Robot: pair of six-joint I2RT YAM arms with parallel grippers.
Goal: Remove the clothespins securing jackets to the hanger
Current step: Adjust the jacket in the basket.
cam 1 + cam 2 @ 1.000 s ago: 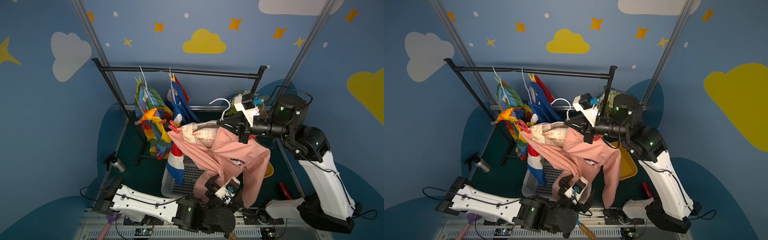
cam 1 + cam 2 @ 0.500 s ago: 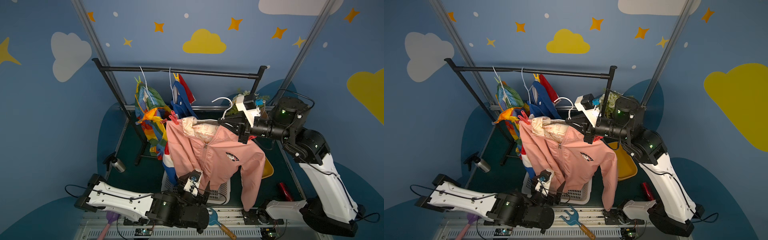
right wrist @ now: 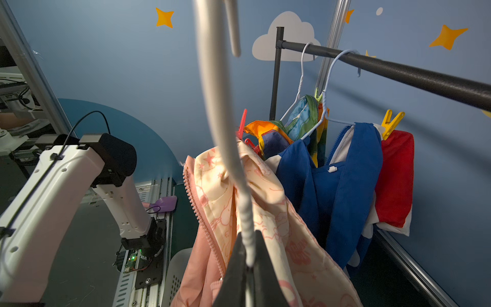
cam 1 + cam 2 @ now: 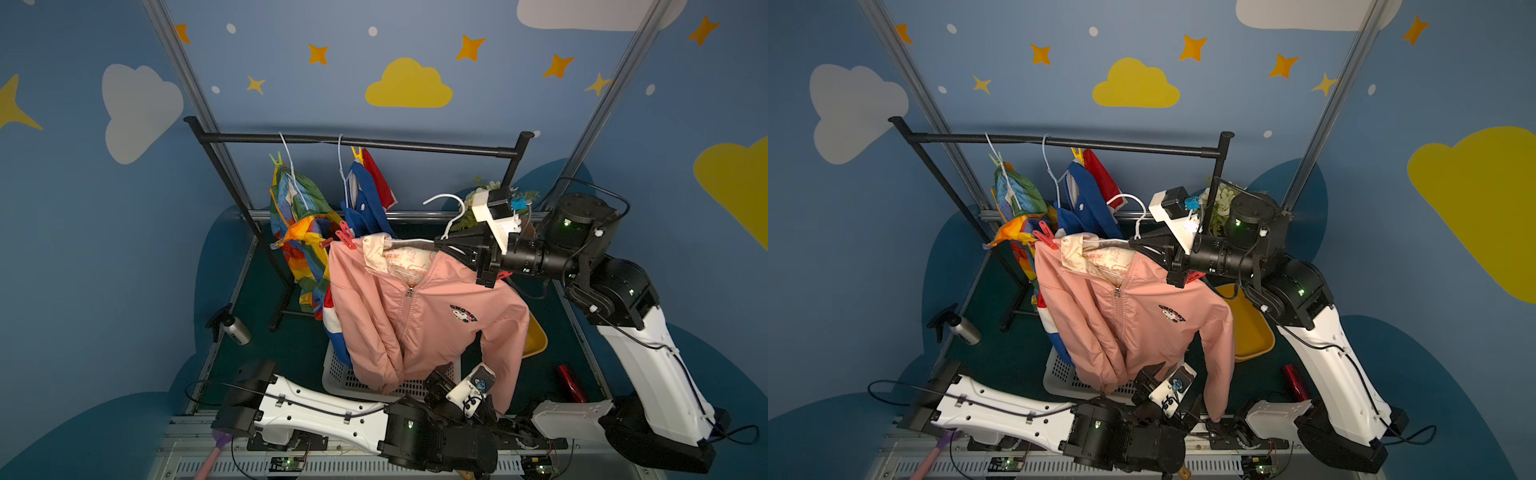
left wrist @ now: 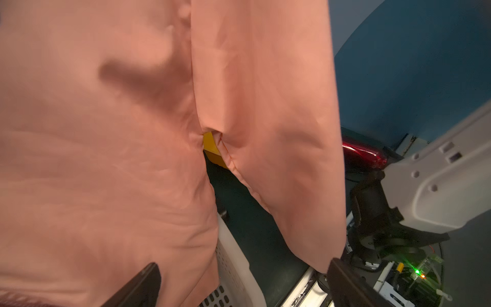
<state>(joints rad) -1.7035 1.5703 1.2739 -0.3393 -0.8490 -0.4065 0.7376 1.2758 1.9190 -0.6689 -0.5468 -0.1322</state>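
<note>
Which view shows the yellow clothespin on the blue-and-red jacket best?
The right wrist view: the yellow clothespin is large, sharp, clipped at the shoulder of the blue-and-red jacket. In both top views the clothespin is a tiny tip under the rail. The left wrist view misses it.

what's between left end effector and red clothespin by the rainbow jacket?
Only the pink jacket, hanging from that red clothespin down to the left end effector. Seen in both top views.

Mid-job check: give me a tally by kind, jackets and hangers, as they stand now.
Jackets: 3 – rainbow jacket, blue jacket, pink jacket
Hangers: 3 – rainbow jacket's hanger and blue jacket's hanger, both hooked on the rail; white hanger gripped by the right gripper
Total: 6
</note>
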